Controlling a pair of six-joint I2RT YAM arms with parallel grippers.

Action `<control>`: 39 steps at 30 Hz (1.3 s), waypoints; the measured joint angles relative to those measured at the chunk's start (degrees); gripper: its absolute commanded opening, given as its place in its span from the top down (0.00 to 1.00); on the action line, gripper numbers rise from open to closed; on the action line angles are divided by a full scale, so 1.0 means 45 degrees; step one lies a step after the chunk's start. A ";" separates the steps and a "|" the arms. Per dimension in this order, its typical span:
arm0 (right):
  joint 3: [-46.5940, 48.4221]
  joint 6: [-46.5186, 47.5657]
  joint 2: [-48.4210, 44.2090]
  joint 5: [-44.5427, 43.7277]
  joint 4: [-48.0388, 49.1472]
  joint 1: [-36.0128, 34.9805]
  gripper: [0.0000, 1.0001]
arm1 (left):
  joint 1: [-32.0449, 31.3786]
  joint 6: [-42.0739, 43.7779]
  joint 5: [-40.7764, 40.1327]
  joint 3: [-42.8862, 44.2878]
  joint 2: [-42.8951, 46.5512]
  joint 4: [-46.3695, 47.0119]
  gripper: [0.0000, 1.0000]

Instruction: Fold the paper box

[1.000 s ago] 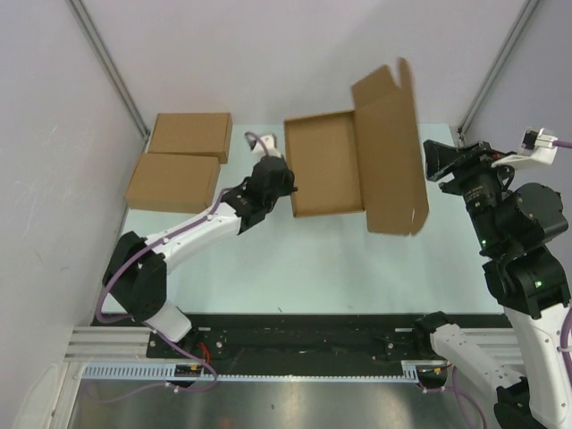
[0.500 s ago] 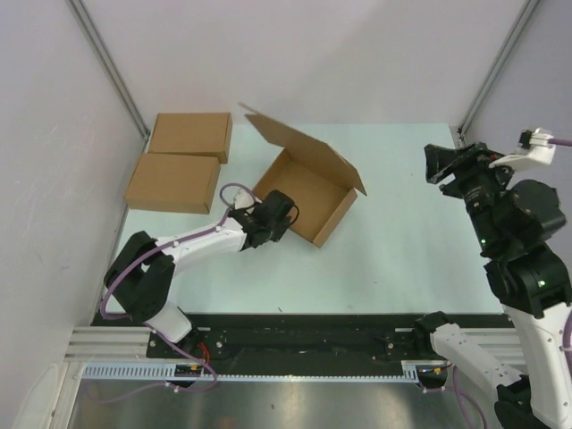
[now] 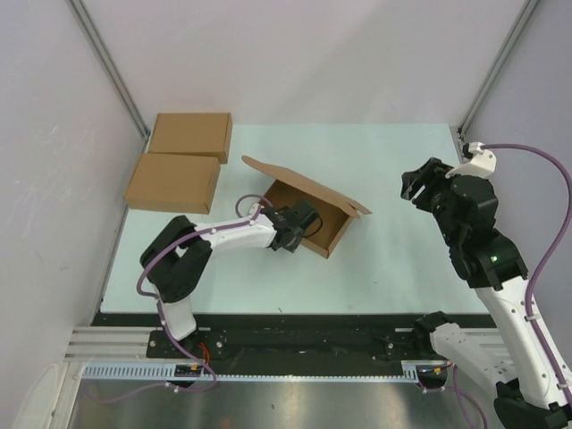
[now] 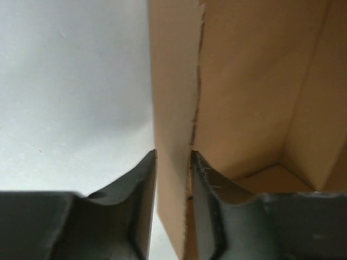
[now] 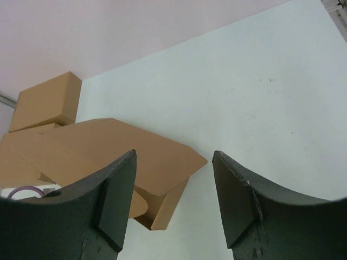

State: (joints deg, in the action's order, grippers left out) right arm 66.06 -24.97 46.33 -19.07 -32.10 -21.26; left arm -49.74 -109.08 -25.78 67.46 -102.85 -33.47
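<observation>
Left gripper (image 4: pixel 173 154) straddles the paper box (image 3: pixel 304 188) wall, we can't tell if clamped; right gripper (image 5: pixel 173 157) apart. Retreating while pinched could drag it.

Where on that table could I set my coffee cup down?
Bare table lies behind the open box, from the two closed boxes across to the far right corner, and in front of it toward the near edge. Crowded: the far left corner, and where the left gripper straddles the open box's wall.
</observation>
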 measured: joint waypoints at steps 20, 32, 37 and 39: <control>-0.3211 0.1229 -0.0952 0.1613 0.0889 -0.1205 0.04 | -0.0257 0.5221 -0.0287 0.0597 0.2040 0.0588 0.34; -0.3531 0.1525 -0.1418 0.1277 0.0933 -0.1681 0.04 | 0.1141 0.8199 0.0461 0.6368 -0.0928 0.0563 0.36; -0.3827 0.1617 -0.0738 0.0622 0.1481 -0.1681 0.03 | 0.1559 0.8864 0.0578 0.7087 -0.1481 0.0617 0.37; -0.3997 0.1617 -0.0112 0.0262 0.1923 -0.1681 0.03 | 0.1647 0.9034 0.0583 0.6703 -0.1428 0.0738 0.37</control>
State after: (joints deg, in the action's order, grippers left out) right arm 48.07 -17.69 45.82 -17.89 -23.44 -28.82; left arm -42.33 -68.42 -23.16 97.62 -109.27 -30.15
